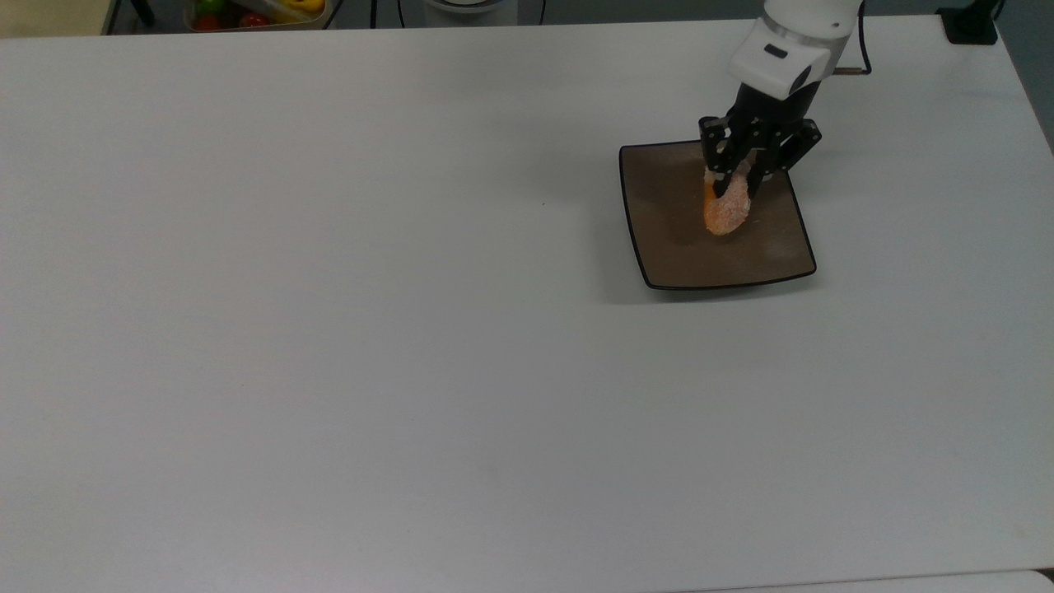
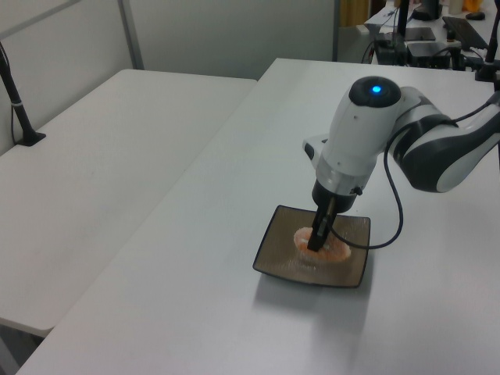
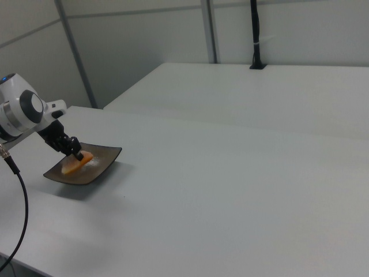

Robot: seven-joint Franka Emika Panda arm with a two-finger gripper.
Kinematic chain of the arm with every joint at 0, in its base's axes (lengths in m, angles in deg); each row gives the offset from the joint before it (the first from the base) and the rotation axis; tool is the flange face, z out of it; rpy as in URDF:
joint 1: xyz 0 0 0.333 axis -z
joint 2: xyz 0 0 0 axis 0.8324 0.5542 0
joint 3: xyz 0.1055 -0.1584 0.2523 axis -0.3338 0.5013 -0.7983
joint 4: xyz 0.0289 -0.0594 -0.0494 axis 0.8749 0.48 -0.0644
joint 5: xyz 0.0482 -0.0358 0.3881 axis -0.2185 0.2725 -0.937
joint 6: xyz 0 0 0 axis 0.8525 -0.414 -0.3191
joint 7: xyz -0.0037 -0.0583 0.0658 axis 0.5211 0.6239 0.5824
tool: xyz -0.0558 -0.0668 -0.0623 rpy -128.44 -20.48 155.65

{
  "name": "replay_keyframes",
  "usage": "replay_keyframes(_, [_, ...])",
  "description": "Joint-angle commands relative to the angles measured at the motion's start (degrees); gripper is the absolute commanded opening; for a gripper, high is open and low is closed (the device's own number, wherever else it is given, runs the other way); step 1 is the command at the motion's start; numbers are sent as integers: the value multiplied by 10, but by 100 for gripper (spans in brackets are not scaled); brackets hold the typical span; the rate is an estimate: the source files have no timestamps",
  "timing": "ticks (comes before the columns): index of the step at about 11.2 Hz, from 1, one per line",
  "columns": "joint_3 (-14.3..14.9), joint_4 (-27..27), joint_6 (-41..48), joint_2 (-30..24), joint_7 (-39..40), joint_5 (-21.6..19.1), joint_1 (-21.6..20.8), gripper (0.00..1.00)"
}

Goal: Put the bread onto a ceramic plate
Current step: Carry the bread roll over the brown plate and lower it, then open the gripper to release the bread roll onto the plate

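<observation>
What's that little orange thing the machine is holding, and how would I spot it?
Look at the big white table, then the square brown plate near the top view's right. Over its middle the gripper pinches a small oval bread roll, the sole orange thing there, dusted whitish.
</observation>
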Motion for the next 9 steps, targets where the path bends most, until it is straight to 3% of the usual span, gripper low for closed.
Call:
replay_keyframes(1, [1,1,-8,3,14,3,0,100])
replay_keyframes(6, [1,-9,2,-11,12,1,7,100])
replay_keyframes(9, [0,-10,76,-47,14,-2,27,100])
